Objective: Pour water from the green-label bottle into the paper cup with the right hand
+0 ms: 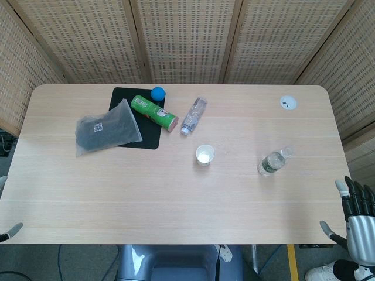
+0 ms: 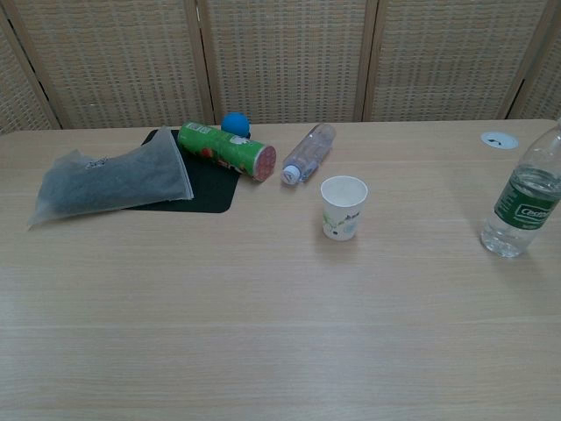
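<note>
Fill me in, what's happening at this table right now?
Nothing is being handled yet. The green-label bottle stands upright on the table's right side, and the paper cup stands upright near the middle, apart from it. The right hand hangs off the table's near right corner, fingers apart and holding nothing. Only two fingertips of the left hand show at the near left edge. The pour has not started.
</note>
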